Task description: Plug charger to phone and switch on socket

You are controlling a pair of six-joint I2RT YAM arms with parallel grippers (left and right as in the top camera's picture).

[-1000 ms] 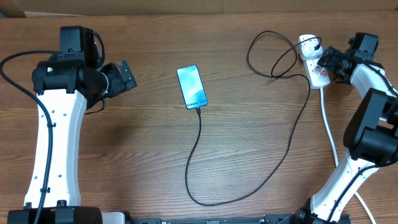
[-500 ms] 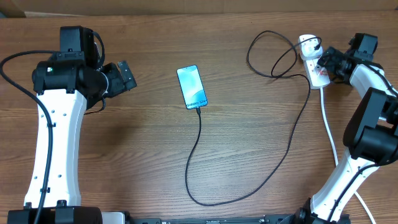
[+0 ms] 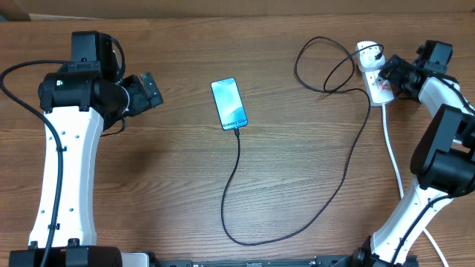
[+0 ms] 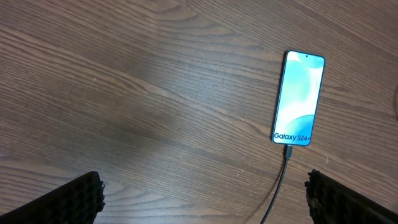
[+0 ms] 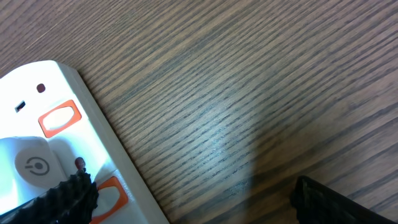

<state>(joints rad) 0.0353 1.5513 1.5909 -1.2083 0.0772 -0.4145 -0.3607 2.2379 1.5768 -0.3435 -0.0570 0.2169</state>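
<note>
The phone (image 3: pixel 228 103) lies screen up in the middle of the table, also in the left wrist view (image 4: pixel 299 98). The thin black charger cable (image 3: pixel 326 204) is plugged into its near end (image 4: pixel 287 151) and loops right to the white socket strip (image 3: pixel 373 73). My left gripper (image 3: pixel 148 90) is open and empty, well left of the phone; its fingers frame the lower edge of the left wrist view (image 4: pixel 202 194). My right gripper (image 3: pixel 392 74) is open at the socket. One finger rests over an orange-red switch (image 5: pixel 112 193); another switch (image 5: pixel 60 117) shows beside it.
The socket's thick white cord (image 3: pixel 393 159) runs down the right side towards the right arm's base. The black cable makes a loop (image 3: pixel 323 63) left of the socket. The table is bare brown wood (image 3: pixel 148 185).
</note>
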